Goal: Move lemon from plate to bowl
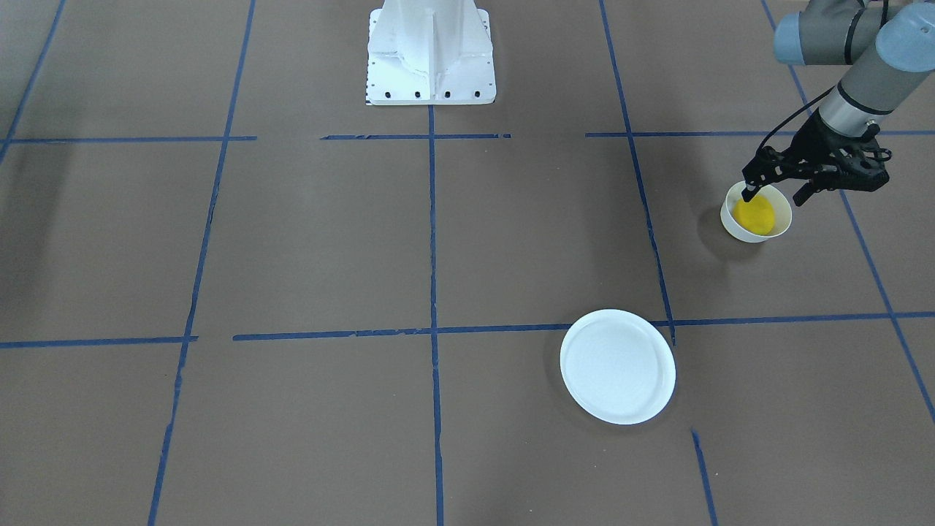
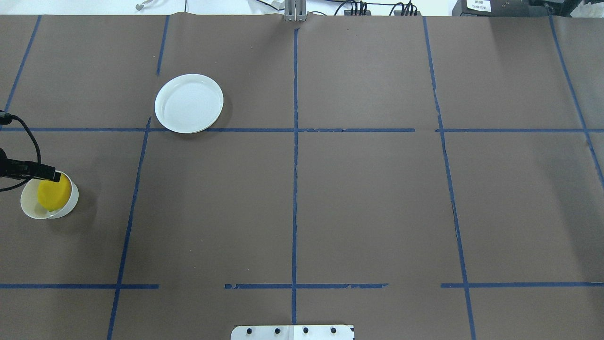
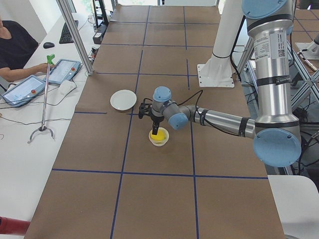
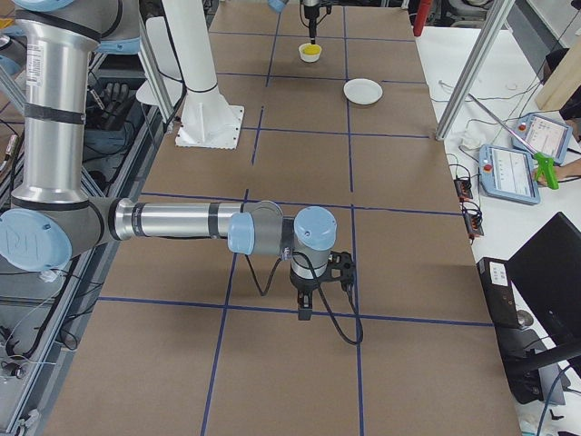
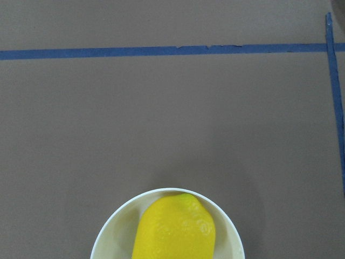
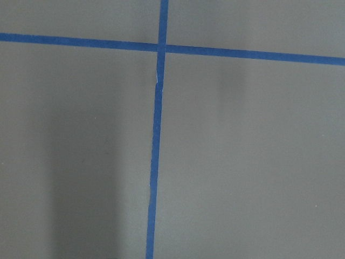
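The yellow lemon (image 1: 754, 214) lies inside the small off-white bowl (image 1: 730, 223), at the table's left end near the robot's side. It fills about half the bowl's width in the left wrist view (image 5: 175, 229). My left gripper (image 1: 774, 196) hangs just above the bowl, open and empty. One fingertip (image 1: 749, 193) is over the bowl's rim and the other is outside it. The flat white plate (image 1: 617, 365) lies empty, apart from the bowl, further from the robot. My right gripper (image 4: 304, 309) points down over bare table at the other end. I cannot tell whether it is open or shut.
The white robot base (image 1: 431, 51) stands at the table's edge. Blue tape lines (image 2: 295, 189) cross the brown table cover. In the exterior left view, an operator (image 3: 15, 50), tablets (image 3: 62, 70) and a reacher tool (image 3: 45, 99) are on a side desk.
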Available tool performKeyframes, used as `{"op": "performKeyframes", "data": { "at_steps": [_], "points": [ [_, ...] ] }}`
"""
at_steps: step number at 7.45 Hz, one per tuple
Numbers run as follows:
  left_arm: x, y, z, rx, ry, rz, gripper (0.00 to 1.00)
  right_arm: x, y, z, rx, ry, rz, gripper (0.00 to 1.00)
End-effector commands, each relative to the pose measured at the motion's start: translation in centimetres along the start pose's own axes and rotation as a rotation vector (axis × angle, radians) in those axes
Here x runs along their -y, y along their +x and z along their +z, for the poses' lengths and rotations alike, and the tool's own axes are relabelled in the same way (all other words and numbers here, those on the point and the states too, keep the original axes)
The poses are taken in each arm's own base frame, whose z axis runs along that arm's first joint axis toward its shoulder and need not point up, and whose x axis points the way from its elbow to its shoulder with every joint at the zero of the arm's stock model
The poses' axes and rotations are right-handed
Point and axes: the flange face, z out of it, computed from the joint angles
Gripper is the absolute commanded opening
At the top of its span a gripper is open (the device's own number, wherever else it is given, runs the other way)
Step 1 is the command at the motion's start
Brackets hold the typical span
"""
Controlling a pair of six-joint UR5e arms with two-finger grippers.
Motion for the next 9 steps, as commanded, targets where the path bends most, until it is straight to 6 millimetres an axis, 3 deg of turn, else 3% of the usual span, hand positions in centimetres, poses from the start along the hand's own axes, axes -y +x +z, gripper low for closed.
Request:
{"op": "performKeyframes", "data": {
  "at_steps": [1, 3, 6, 8, 9],
  "points": [
    [3.3, -1.2, -2.5, 0.034, 0.046, 0.086, 1.00, 0.0, 0.0, 0.0, 0.000, 0.000, 0.000, 1.00],
    [8.3, -4.4, -7.2, 0.124, 0.050, 0.184, 1.00, 0.0, 0.0, 0.0, 0.000, 0.000, 0.000, 1.00],
    [8.0, -13.3, -11.3, 0.048, -0.024, 0.079, 1.00, 0.0, 0.0, 0.0, 0.000, 0.000, 0.000, 1.00],
    [7.3, -17.5, -12.6, 0.053, -0.053, -0.048, 1.00, 0.0, 0.0, 0.0, 0.000, 0.000, 0.000, 1.00],
    [6.9, -19.7, -12.0, 0.060, -0.065, -0.090, 1.00, 0.0, 0.0, 0.0, 0.000, 0.000, 0.000, 1.00]
  ]
}}
